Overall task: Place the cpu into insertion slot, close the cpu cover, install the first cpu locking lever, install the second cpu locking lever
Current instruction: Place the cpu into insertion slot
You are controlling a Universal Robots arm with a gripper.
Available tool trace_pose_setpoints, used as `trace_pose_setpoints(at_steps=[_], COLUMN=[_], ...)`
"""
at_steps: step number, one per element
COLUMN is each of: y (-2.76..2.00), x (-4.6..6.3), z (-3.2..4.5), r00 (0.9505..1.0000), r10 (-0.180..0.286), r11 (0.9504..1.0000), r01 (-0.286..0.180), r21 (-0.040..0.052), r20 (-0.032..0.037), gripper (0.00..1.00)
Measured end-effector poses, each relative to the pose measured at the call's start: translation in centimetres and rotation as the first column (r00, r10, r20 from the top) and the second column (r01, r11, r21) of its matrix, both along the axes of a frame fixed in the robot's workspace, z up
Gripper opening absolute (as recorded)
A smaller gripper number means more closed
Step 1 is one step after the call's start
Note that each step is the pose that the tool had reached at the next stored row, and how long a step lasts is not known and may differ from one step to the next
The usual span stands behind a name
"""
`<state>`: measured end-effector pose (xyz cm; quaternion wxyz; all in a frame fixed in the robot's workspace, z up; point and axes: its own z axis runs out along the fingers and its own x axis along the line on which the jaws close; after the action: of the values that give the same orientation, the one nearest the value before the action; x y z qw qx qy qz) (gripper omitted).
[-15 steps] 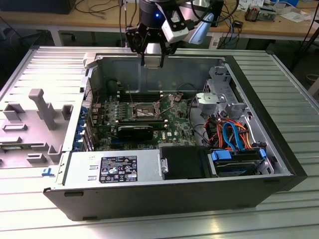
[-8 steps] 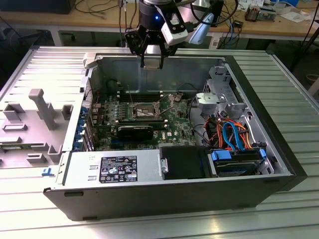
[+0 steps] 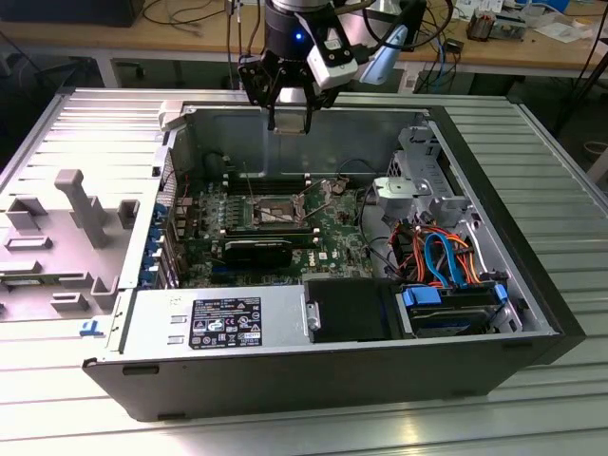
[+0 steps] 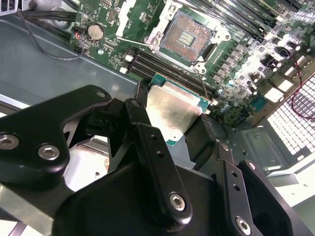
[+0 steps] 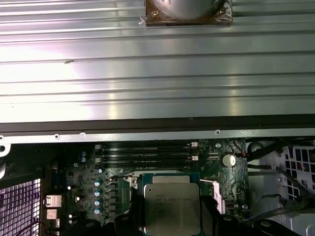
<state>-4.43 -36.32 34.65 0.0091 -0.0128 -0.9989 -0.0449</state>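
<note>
Exterior view, starting from its left: a grey moulded tray (image 3: pixel 66 218) lies on the ribbed table (image 3: pixel 532 152), just beside the open computer case (image 3: pixel 285 380). Further along, above the case's back wall, hangs the pincer (image 3: pixel 289 122). It is clamped on the chip (image 4: pixel 174 110). In the second wrist view the black fingers (image 4: pixel 199 142) pinch two opposite edges, and the dull silver top faces the camera. The chip is up in the air, well apart from the socket (image 3: pixel 274 211), which sits lower down on the green board (image 3: pixel 332 233). The socket's pin bed (image 4: pixel 189 34) looks bare and uncovered. On the exterior view's right, orange and blue cables (image 3: pixel 442 252) loop over the drive bay.

To my eye the chip is light and quite stiff, so weight is no worry. Its smooth metal lid would probably slide under a pad pressed flat on it. The underside and the socket's pins are likely the delicate parts. The sensible hold is on the thin green rim at opposite edges, as it is held here, kept level and squeezed gently.
</note>
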Motion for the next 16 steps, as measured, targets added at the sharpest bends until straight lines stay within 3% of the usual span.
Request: trace_pose_setpoints(at_steps=[16], y=[-0.1], x=[0.0], z=[-0.46], r00=[1.0], r10=[0.0], r11=[1.0], r01=[0.0], r21=[-0.0001], r20=[0.0], gripper=[0.55])
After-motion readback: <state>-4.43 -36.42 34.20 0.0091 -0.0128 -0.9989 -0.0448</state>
